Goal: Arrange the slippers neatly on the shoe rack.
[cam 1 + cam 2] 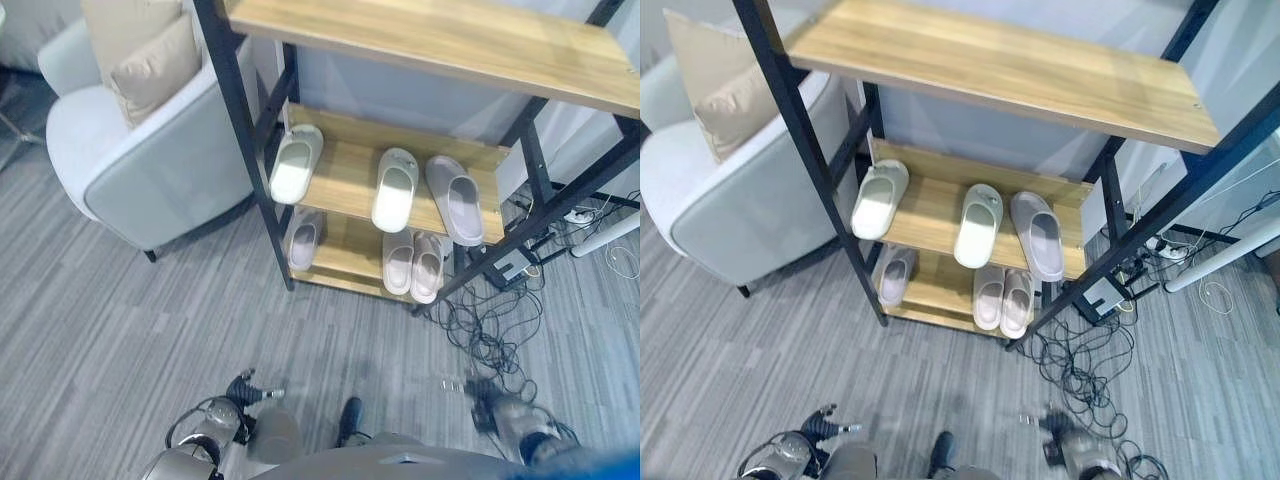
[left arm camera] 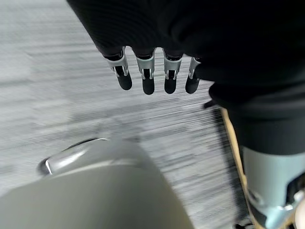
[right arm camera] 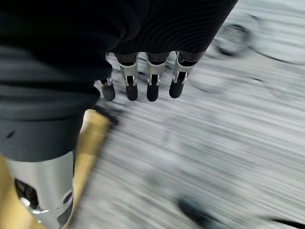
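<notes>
The shoe rack [image 1: 345, 185] has a black frame and wooden shelves. On its middle shelf lie a pale green slipper [image 1: 296, 165] at the left, a white slipper [image 1: 395, 190] in the middle and a grey-lilac slipper [image 1: 455, 198] at the right, which hangs over the front edge. The lower shelf holds a grey slipper [image 1: 303, 240] at the left and a pinkish pair [image 1: 412, 264] side by side. My left hand [image 1: 245, 390] hangs low above the floor, well short of the rack. Its fingers [image 2: 147, 81] are relaxed and hold nothing. My right hand [image 1: 485, 400] is likewise low, with empty, straight fingers [image 3: 143, 83].
A grey armchair [image 1: 150, 150] with beige cushions stands left of the rack. Tangled black cables [image 1: 490, 330] and a power strip [image 1: 515, 268] lie on the floor at the rack's right foot. A white pole [image 1: 605, 235] lies further right. Grey floor stretches between me and the rack.
</notes>
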Controlling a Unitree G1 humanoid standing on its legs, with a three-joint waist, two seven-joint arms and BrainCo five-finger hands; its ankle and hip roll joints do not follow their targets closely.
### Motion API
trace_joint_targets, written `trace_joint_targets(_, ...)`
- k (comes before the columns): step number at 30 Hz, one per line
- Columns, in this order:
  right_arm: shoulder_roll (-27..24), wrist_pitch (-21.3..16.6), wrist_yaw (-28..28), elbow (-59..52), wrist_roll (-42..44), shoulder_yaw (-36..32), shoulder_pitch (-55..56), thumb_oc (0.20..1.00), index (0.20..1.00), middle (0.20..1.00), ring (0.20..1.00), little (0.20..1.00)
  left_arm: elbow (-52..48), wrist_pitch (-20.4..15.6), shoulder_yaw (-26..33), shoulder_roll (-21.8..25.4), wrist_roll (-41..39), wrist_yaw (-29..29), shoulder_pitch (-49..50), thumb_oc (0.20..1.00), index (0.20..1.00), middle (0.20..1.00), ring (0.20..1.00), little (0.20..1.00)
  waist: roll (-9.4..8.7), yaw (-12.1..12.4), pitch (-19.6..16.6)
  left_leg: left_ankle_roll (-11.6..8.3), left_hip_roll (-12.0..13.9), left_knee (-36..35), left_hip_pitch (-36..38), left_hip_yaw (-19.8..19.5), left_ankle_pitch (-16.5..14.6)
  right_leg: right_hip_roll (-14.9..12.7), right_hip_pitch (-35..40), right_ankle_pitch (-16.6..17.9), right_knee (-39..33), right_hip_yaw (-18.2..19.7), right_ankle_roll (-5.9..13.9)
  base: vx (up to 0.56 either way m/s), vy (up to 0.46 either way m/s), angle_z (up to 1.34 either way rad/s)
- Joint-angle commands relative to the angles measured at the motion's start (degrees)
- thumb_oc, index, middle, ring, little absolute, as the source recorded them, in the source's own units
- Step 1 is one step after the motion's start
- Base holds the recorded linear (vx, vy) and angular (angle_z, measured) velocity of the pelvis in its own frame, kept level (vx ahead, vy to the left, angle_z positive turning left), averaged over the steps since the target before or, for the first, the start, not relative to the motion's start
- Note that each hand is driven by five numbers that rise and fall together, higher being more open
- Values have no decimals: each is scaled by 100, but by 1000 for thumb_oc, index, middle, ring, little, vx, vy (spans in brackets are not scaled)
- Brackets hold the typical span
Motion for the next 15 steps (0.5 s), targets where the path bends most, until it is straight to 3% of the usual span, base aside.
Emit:
trace_joint_targets(1, -110, -134, -150, -48, -61, 52, 607, 1000, 1000, 1000, 1000, 1000, 351, -41, -262, -95, -89, 145, -31, 1000, 1000, 1000, 1000, 1000, 361, 113, -69, 58, 224, -1158, 251, -339, 918, -622, 62, -454, 853, 110, 876, 151, 176, 28)
trace_joint_targets(4, 10, -140, -136, -191, -201, 144, 658, 1000, 1000, 1000, 1000, 1000, 602, 43, -179, -102, -51, 122, 106, 1000, 1000, 1000, 1000, 1000, 385, 75, -240, 147, 36, -1479, 557, -567, 918, -694, 151, -433, 939, 170, 931, 194, 235, -40)
trace_joint_targets(9, 208, -126, -88, -292, -294, 254, 731, 1000, 1000, 1000, 1000, 1000, 684, 62, 45, 24, -55, 151, 354, 1000, 1000, 1000, 1000, 1000, 432, 169, -426, 357, -170, -1863, 1034, -534, 839, -856, 320, -287, 725, 350, 1091, 134, 210, -16)
trace_joint_targets(15, 277, -157, -89, -424, -294, 307, 712, 1000, 1000, 1000, 1000, 1000, 593, 4, -50, -64, -7, 230, 358, 1000, 1000, 1000, 1000, 1000, 565, 124, -481, 415, -323, -2108, 1151, -491, 861, -972, 354, -208, 566, 319, 1180, 8, 107, 9)
